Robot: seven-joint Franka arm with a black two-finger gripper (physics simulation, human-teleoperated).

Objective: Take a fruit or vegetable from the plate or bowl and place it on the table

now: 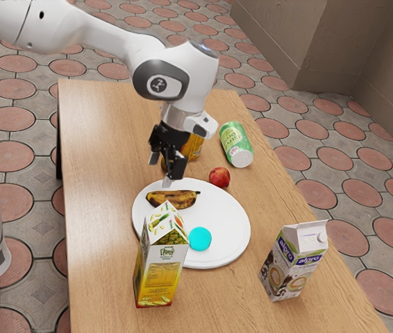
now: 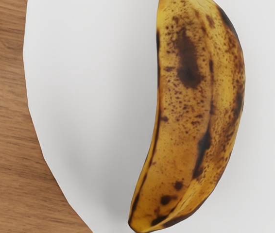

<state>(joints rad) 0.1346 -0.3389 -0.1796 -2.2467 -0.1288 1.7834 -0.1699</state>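
Just above the far edge of the white plate (image 1: 228, 218), my gripper (image 1: 160, 172) points down with its two fingertips apart and nothing between them. A spotted brown-yellow banana (image 1: 173, 199) rests on the plate, close below the hand. In the wrist view the banana (image 2: 191, 116) lies lengthwise under the hand on the white plate (image 2: 89, 107). A red fruit (image 1: 219, 177) sits by the plate's far rim; whether it touches the plate, I cannot tell.
A cyan ball (image 1: 200, 238) is on the plate. A yellow-green carton (image 1: 162, 260) stands at its near side, overlapping it in view. Another carton (image 1: 294, 262), a green can (image 1: 236, 145) and an orange can (image 1: 194, 148) are on the wooden table (image 1: 99, 166).
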